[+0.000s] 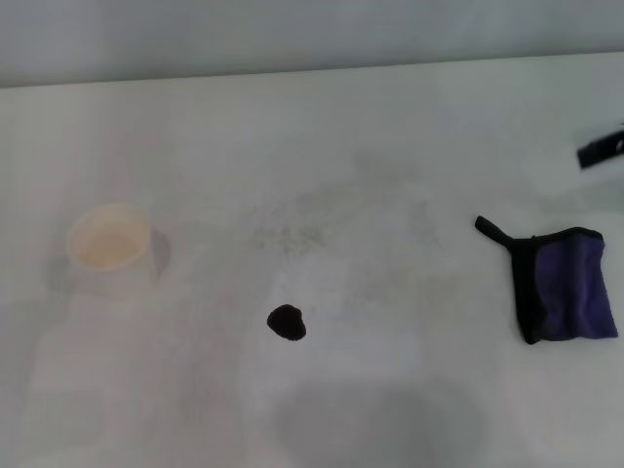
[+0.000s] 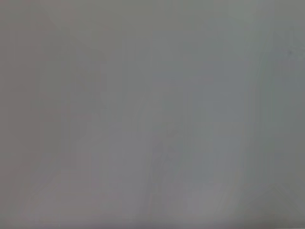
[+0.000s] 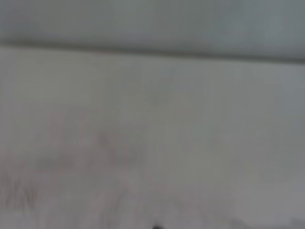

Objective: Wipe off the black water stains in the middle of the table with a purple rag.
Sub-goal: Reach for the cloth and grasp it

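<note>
No lettering or label can be read on anything here. The bench (image 1: pixel 409 127) is a broad, plain white matte top, with a faint grey speckled smudge (image 1: pixel 292 229) across its middle.

The black water stains (image 1: pixel 287 322) come down to one small blackish-maroon blob, roughly heart-shaped, with a darker rim and a dull centre. It sits just in front of the grey smudge, on the side nearer the robot.

The purple rag (image 1: pixel 561 285) lies flat on the bench well to the robot's right of the stain, apart from it. It is folded into a rough square, deep purple on its face, with black edging down the side that faces the stain and along its far edge. A black loop tab (image 1: pixel 490 230) sticks out from its far corner, pointing toward the middle of the bench.

A white paper cup (image 1: pixel 110 249) stands upright and open-mouthed well to the left of the stain, nearer to it than the rag is.

Beyond the rag, at the right edge of the head view, a dark piece of the right gripper (image 1: pixel 601 147) pokes in above the bench; I cannot tell how it is set. The left gripper is out of sight. Both wrist views show only blank pale surface.
</note>
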Available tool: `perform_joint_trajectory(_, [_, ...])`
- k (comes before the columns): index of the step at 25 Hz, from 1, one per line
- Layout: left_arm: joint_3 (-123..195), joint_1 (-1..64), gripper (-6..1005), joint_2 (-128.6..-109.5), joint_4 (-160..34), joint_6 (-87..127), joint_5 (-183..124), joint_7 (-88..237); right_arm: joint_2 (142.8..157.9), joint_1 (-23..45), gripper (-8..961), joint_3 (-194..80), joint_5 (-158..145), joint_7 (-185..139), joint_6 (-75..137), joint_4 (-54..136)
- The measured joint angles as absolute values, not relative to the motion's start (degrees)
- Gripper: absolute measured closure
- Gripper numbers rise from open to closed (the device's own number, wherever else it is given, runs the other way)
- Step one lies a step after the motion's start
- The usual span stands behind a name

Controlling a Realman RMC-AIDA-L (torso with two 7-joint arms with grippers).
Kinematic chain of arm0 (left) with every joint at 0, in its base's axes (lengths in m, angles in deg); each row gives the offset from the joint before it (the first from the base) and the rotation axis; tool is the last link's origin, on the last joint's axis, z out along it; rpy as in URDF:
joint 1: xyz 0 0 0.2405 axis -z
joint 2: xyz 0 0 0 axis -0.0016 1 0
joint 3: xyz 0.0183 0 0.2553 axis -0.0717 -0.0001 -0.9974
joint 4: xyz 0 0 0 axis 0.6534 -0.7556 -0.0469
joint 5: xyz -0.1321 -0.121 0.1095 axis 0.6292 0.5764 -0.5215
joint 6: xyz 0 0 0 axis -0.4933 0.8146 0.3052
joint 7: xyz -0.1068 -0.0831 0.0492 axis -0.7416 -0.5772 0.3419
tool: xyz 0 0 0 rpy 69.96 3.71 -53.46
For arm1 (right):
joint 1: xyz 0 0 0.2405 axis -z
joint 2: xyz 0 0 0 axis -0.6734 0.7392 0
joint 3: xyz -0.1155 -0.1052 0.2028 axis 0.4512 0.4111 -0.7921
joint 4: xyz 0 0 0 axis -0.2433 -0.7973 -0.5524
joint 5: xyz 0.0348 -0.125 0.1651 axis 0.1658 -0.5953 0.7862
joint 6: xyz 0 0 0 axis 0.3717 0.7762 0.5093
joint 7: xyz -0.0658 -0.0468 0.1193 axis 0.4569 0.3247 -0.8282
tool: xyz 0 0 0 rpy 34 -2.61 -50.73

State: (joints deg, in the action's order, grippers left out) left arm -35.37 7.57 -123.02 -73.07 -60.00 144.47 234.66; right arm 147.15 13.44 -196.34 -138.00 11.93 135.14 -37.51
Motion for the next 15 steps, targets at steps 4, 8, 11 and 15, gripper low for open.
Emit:
perform_joint_trajectory(4, [-35.4, 7.6, 135, -123.03, -73.1, -60.0, 144.5, 234.7, 151.02, 10.8, 129, -192.7, -148.9, 10.5, 138.3, -37.9])
perform_joint_trajectory(8, [-35.4, 7.6, 135, -123.03, -73.2, -60.0, 144.6, 234.7, 152.76, 10.3, 129, -184.6, -155.5, 6.6, 138.6, -38.2])
perform_joint_trajectory(11, [-35.4, 7.9, 135, -123.11, -73.0, -60.0, 144.7, 235.0, 152.81, 10.5, 129, -179.2, -155.7, 3.5, 138.6, -38.3])
perform_joint_trajectory(15, [-35.4, 8.2, 136, -123.2, -72.8, -60.0, 144.7, 235.4, 152.89, 10.8, 129, -175.9, -155.5, 1.6, 138.3, -38.2])
